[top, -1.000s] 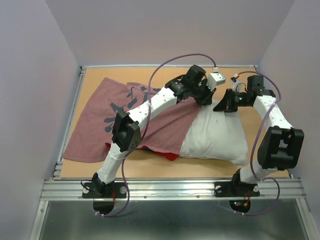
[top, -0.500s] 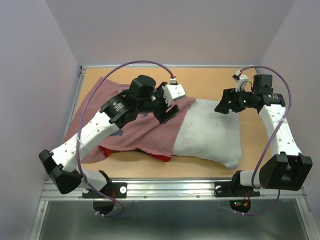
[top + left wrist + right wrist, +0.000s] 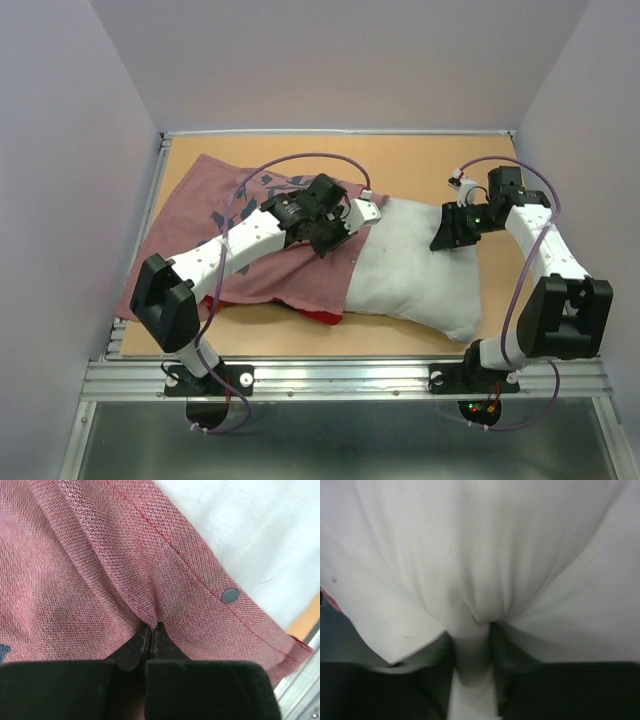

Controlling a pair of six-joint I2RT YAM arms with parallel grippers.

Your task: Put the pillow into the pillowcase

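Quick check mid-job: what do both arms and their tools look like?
The left arm and right arm have white tubular links with blocky black joints. A thin purple cable loops along each. The left tool and right tool are black; the left wrist carries a white block.

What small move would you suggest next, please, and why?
Probably draw the left gripper rightward, pulling the pillowcase hem further over the pillow. It pinches the cloth near the hem, the right gripper is closing on a pillow fold, and most of the pillow lies uncovered.
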